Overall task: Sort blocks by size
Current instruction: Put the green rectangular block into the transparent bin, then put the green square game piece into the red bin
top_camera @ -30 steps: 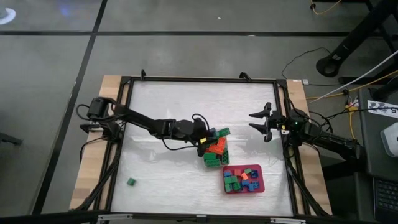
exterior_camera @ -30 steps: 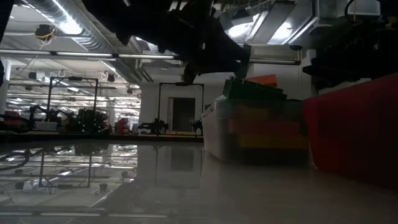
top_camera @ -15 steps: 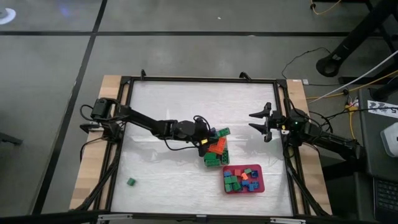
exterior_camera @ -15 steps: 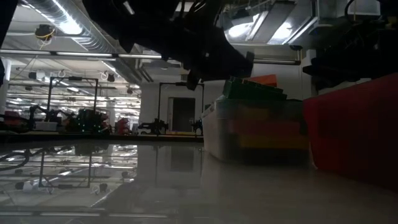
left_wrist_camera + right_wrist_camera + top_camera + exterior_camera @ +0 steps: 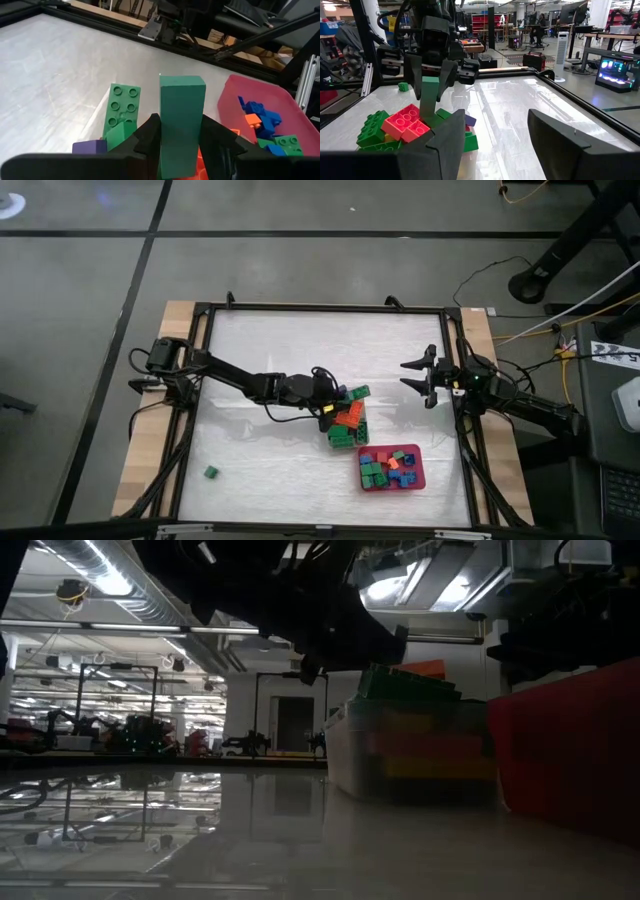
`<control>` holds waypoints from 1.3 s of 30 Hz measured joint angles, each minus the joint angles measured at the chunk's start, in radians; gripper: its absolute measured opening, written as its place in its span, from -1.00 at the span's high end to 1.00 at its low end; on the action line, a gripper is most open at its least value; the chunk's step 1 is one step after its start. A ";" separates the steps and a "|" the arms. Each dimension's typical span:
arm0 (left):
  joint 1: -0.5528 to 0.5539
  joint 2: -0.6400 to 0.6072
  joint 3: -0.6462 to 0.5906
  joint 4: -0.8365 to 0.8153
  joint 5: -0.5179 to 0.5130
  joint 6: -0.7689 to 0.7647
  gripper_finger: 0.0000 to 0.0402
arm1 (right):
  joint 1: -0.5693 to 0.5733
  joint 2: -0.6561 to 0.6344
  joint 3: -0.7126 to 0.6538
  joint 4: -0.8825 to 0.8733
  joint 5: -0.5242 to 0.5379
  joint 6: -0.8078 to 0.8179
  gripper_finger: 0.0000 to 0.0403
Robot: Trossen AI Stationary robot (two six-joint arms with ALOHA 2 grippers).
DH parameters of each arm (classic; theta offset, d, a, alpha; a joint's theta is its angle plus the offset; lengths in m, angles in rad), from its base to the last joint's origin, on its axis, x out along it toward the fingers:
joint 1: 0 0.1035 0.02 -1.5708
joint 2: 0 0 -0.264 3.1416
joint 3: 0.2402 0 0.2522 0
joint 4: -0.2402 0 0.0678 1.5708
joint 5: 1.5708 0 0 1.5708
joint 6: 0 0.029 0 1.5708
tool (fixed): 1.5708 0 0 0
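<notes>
My left gripper [image 5: 326, 404] hangs over the clear tub [image 5: 349, 423] in the table's middle, shut on a long green brick [image 5: 181, 115]. The tub is heaped with green, red, orange and purple bricks. The right wrist view shows that brick [image 5: 430, 100] upright above the heap. A red tray [image 5: 391, 469] with blue, green and orange blocks stands near the front right. One green block [image 5: 211, 471] lies alone at the front left. My right gripper [image 5: 420, 378] is open and empty at the right edge. My left gripper pinches the long green brick between its two fingers [image 5: 150, 134], on its two long sides [image 5: 165, 125]. The fingers point mostly level, across the brick. The brick stands upright between them, its lower end [image 5: 431, 116] at the heap; whether it touches the heap I cannot tell.
A long green brick [image 5: 121, 110] and a purple one [image 5: 90, 147] lie on top of the heap under my left gripper. The black frame [image 5: 205, 360] rims the table. Bare white tabletop [image 5: 300, 340] spreads toward the far edge and the left.
My left gripper has moved slightly down over the tub, still shut on the green brick, then has kept still.
</notes>
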 joint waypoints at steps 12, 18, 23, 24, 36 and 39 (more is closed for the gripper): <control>0.000 -0.015 0.000 -0.028 0.000 0.000 0.35 | 0.000 0.000 0.000 0.000 0.000 0.000 -0.06; 0.000 -0.019 0.000 -0.028 0.000 0.000 0.29 | 0.000 0.000 0.000 0.000 0.000 0.000 -0.06; 0.000 -0.019 0.000 -0.029 0.000 0.000 0.29 | 0.000 0.000 0.000 0.000 0.000 0.000 -0.06; 0.000 -0.019 0.000 -0.028 0.000 0.000 0.29 | 0.000 0.000 0.000 0.000 0.000 0.000 -0.06; -0.016 -0.117 0.012 -0.213 0.036 -0.084 0.29 | 0.000 0.000 0.000 0.000 0.000 0.000 -0.06; -0.036 -0.199 0.027 -0.479 0.121 -0.231 0.29 | 0.000 0.000 0.000 0.000 0.000 0.000 -0.06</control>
